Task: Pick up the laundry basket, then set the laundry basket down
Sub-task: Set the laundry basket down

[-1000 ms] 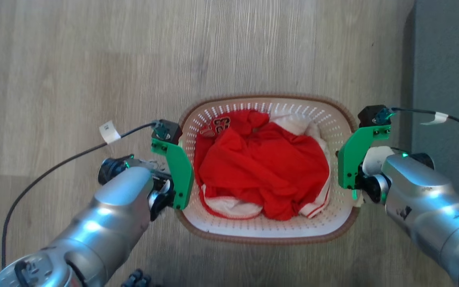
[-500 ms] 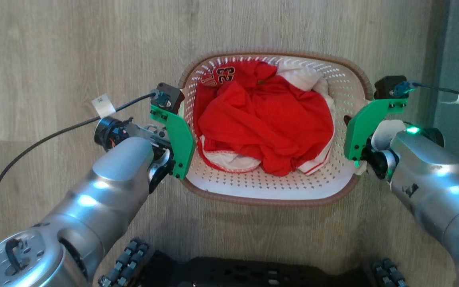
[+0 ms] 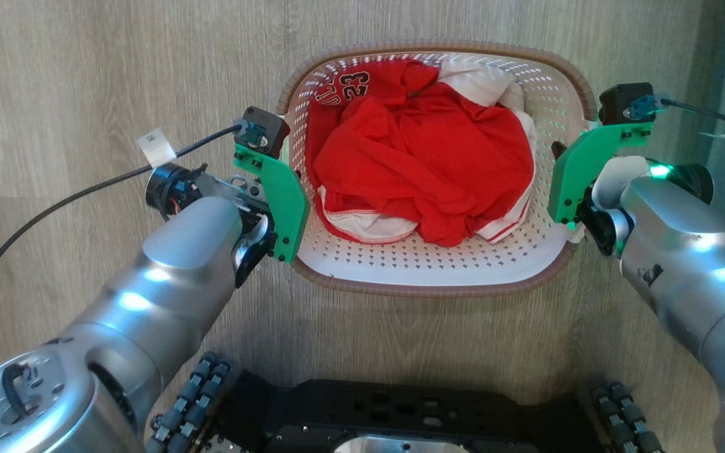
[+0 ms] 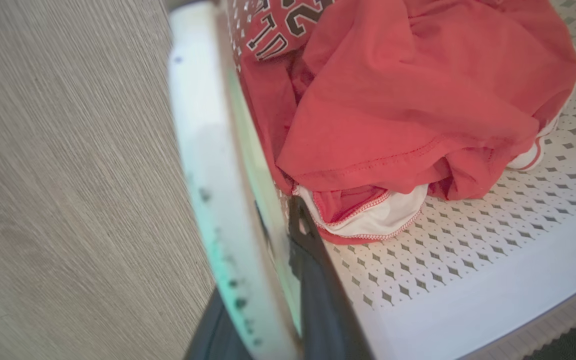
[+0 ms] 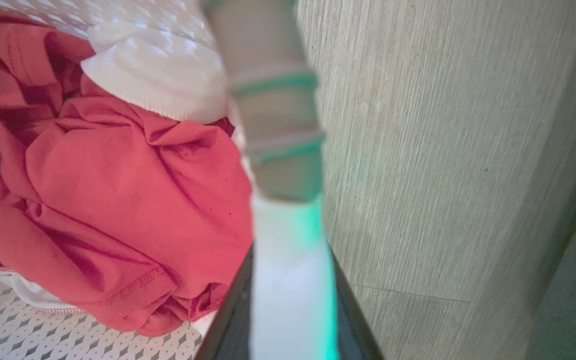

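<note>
Laundry basket (image 3: 432, 270) w/ red clothes (image 3: 413, 157) clamped at sides by L pincer (image 4: 265, 250), R pincer (image 5: 288, 260).

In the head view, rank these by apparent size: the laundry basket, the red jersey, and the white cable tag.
Largest: laundry basket.
Next: red jersey, lying inside it.
Smallest: white cable tag.

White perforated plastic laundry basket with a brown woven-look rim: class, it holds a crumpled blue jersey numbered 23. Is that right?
Wrong colour. The head view shows the white perforated plastic laundry basket with a brown woven-look rim holding a crumpled red jersey numbered 23.
</note>
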Tool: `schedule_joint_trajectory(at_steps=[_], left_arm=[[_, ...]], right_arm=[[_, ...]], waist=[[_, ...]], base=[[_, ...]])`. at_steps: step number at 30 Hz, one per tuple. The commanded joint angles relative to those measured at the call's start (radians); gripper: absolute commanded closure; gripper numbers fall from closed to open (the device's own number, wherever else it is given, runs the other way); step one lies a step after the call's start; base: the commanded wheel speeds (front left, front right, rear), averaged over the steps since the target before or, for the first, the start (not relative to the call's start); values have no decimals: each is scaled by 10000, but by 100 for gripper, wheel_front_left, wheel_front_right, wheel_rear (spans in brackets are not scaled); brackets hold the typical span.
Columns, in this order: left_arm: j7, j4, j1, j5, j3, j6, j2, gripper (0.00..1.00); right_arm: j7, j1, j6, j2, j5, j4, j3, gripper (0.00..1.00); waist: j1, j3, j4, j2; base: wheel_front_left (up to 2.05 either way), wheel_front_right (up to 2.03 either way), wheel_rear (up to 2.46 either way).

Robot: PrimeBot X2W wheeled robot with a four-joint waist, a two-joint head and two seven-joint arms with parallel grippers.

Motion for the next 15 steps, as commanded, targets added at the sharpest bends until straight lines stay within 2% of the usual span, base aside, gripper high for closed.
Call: schedule_joint_trajectory(at_steps=[1,15], left_arm=[[-35,-445,-17,137,-27,-141,-104,100],[-128,-531,-240,-76,-27,-14,-104,100]], right_arm=[[-220,188,148,337,-183,-230,201,100],[-374,43,148,315,-131,-125,251,100]], waist=[[-1,55,3,-1],[-1,441,125,-1]], base=[[0,0,0],[0,0,0]])
